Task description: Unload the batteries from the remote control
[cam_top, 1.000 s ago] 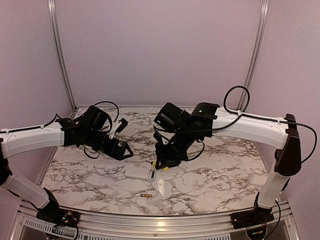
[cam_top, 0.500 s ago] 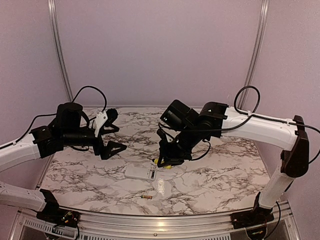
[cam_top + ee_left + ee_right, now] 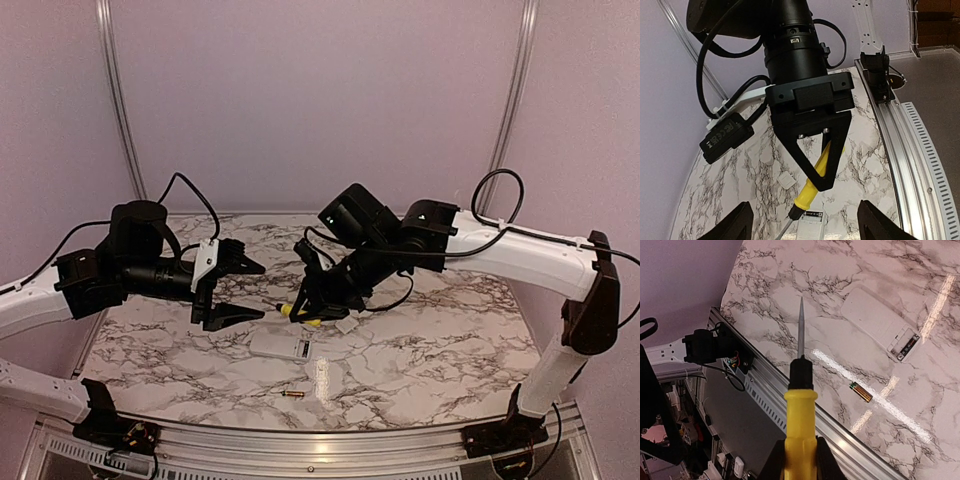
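The remote (image 3: 281,346) lies flat on the bench (image 3: 430,350), low in the middle of the top view. One gold battery (image 3: 293,394) lies loose just below it. The right fingers (image 3: 776,465) are clenched on a yellow screwdriver (image 3: 801,410). The left fingers (image 3: 232,316) are released and hold nothing, to the left of the remote.

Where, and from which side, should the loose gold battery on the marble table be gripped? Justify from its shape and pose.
Across the middle of the battery, straight down from above, one finger on each long side. It is a thin cylinder lying flat on the table, clear of the remote control, so nothing blocks its flanks.
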{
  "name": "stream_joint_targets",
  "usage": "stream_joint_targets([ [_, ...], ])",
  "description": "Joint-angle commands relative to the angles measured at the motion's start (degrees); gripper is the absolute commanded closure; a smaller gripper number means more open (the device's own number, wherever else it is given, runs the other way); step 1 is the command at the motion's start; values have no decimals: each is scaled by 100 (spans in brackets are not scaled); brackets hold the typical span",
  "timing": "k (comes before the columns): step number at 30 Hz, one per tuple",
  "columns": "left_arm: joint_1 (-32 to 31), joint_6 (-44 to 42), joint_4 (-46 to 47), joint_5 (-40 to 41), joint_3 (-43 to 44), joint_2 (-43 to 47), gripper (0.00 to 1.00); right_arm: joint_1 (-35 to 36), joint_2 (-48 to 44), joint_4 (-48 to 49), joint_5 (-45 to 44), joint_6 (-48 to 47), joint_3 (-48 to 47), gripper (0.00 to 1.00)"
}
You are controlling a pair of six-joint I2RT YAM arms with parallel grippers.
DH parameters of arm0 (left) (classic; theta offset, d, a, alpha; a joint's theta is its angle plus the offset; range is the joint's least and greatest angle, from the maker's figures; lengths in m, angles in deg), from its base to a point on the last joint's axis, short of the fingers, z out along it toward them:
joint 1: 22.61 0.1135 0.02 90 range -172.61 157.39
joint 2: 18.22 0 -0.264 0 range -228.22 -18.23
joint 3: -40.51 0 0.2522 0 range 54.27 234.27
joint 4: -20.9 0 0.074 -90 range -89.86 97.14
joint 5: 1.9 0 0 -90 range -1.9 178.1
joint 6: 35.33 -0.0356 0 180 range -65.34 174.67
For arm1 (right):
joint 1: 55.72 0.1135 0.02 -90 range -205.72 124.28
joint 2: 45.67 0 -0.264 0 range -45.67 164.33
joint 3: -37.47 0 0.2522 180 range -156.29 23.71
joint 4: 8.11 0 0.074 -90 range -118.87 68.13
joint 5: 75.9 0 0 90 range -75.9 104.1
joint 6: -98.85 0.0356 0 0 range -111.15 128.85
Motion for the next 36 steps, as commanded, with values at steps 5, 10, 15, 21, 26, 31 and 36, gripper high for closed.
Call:
stream_joint_targets([
  [5, -274, -538, -455, 64, 315, -419, 37, 45, -403, 691, 407, 29, -30, 100],
  [10, -281, -602, -311, 196, 345, -561, 40, 52, -580, 925, 672, 49, 168, 100],
  [15, -281, -632, -124, 335, 479, -758, 42, 52, -595, 922, 842, -16, 165, 100],
  [21, -286, -705, -155, 195, 686, -1062, 58, 48, -554, 938, 881, -39, 79, 100],
  [26, -359, -717, -145, 189, 740, -1158, 86, 50, -572, 798, 706, 95, 70, 100],
  [31, -435, -601, -90, 274, 757, -1210, 100, 45, -546, 573, 394, 301, -21, 100],
  [36, -436, -225, 62, 564, 698, -1207, 100, 45, -563, 264, -200, 659, -122, 100],
])
